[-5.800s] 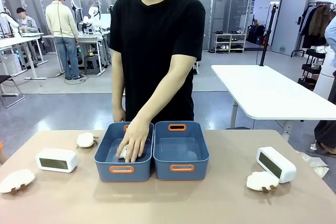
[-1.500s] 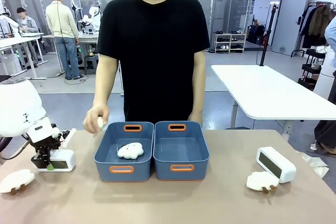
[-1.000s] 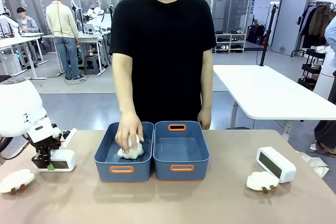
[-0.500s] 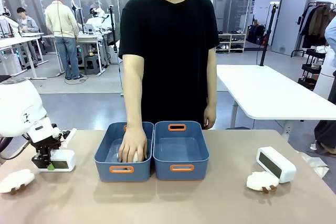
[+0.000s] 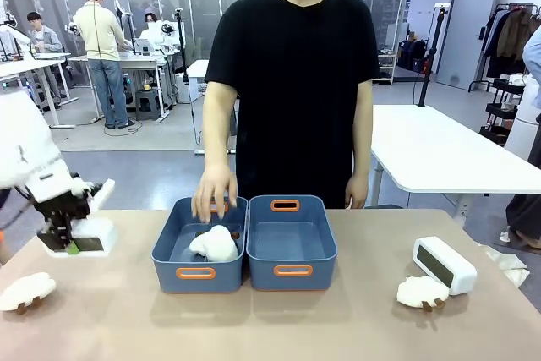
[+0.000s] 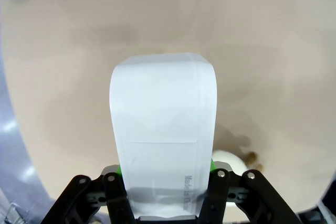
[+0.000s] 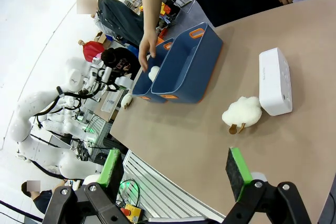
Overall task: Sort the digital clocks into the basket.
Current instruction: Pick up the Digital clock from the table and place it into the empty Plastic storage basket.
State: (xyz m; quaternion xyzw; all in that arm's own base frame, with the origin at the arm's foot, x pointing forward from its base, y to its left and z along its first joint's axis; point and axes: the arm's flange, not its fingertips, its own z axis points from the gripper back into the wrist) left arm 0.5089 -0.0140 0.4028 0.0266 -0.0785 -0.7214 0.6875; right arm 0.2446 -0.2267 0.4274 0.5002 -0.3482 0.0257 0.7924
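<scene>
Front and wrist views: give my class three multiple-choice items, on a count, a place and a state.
1. How many rectangular blue plastic baskets? A two; B one; C three.
2. Where is the white rounded plastic digital clock nobody holds? A in a basket; B on the beige table; C in the person's hand.
3. The fingers of the left gripper are: A open; B shut on nothing; C shut on a second white clock.
Key: 1 A, they stand side by side; 2 B, beside a lumpy white soft object; 3 C, it is clamped between them.
</scene>
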